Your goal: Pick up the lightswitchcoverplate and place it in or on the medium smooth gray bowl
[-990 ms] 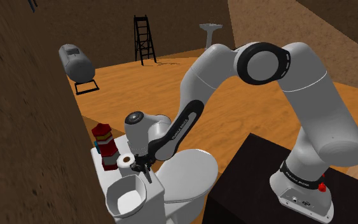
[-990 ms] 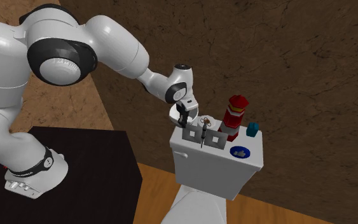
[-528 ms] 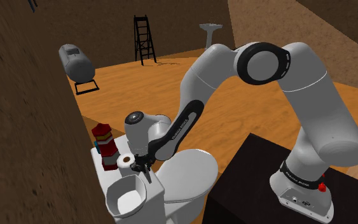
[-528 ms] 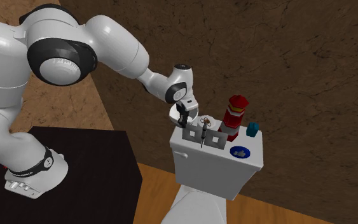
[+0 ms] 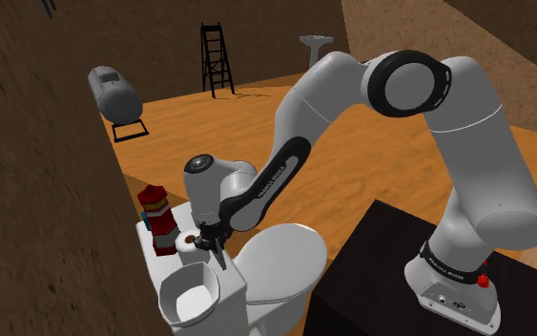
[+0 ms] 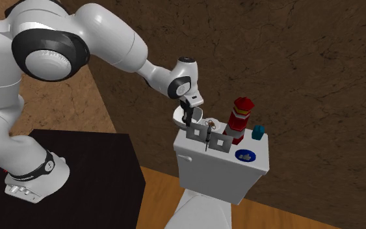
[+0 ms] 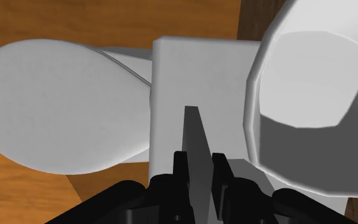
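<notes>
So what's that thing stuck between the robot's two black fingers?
A thin grey plate, seen edge-on: the fingers clasp it from both sides. The wrist view shows this.

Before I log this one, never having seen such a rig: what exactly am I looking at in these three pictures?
This is a simulator's render of a white robot arm mounted on a black box, reaching over a white toilet tank. The shoulder view looks down from beside the box. The second exterior view sees the tank from the toilet's front. The wrist view looks along the claw. On the tank top stand a pale grey bowl, a red-and-white tower-shaped thing, a small teal thing and a blue disc. The claw's two black fingers are shut on a thin grey plate, seen edge-on in the wrist view, beside the bowl and not in it.
</notes>
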Motion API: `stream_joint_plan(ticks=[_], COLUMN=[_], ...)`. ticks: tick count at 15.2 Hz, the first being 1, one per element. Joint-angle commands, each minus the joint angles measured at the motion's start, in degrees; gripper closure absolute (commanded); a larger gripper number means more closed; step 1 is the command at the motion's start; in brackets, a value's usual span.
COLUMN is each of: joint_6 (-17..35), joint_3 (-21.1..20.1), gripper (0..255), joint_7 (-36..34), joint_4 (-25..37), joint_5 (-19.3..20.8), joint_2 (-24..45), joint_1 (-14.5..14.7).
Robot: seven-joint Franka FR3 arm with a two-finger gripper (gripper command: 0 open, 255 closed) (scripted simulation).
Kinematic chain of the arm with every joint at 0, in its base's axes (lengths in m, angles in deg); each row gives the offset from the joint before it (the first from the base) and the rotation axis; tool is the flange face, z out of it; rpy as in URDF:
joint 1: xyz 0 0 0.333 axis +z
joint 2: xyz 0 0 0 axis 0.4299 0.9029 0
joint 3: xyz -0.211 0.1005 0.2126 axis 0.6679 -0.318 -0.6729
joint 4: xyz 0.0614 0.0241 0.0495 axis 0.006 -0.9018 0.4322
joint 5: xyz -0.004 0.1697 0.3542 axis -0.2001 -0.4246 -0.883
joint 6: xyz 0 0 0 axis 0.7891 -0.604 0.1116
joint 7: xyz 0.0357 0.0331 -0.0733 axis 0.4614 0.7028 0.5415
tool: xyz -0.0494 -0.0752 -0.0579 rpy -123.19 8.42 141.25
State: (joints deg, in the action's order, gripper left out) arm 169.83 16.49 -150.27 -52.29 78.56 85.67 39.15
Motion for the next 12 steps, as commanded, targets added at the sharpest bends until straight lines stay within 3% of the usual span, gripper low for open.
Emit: stream_joint_plan(ticks=[1, 12], joint_6=[-0.93, -6.33], joint_3=[-0.5, -2.97], gripper=[255, 255], joint_7=[0.33, 2.69], joint_4=[-0.27, -0.7], joint_5=[-0.55, -3.78], joint_2=[-1.22, -7.3], joint_1=[-0.29, -2.03])
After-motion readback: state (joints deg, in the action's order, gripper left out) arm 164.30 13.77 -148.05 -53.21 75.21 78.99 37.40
